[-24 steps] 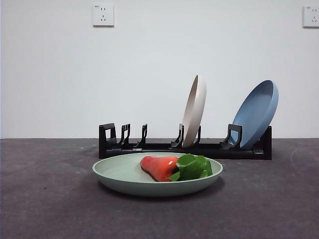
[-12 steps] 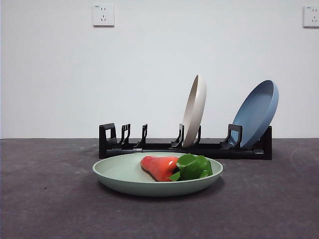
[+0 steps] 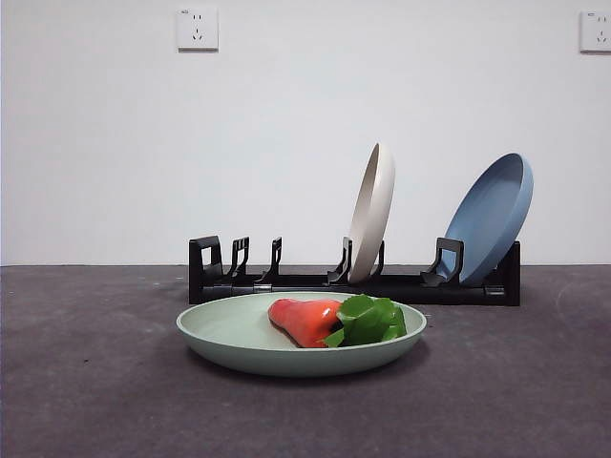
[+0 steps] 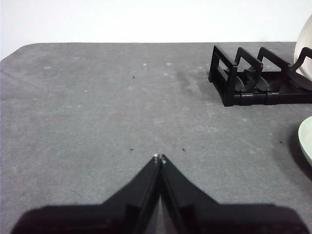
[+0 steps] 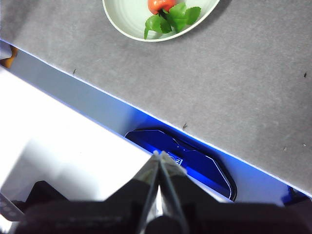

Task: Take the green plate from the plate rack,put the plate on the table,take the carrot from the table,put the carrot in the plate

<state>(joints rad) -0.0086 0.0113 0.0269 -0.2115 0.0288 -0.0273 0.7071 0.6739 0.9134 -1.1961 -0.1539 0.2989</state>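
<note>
The green plate (image 3: 302,335) lies flat on the surface (image 3: 86,382), in front of the rack (image 3: 353,283), with the carrot (image 3: 307,321) inside it. A cream plate (image 3: 372,212) and a blue plate (image 3: 492,218) stand in the rack. Left pincer (image 4: 159,158) and right pincer (image 5: 159,155) are both clenched empty, well away from the plate

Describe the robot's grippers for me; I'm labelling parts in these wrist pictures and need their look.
Both look alike. The left gripper has two flat, matte black jaws that taper to a narrow point, with small pale specks at the tips. The right gripper has the same black wedge-shaped jaws, with a glossier sheen along their inner edges. No cables or markings show on either. The arms themselves are out of view.
</note>
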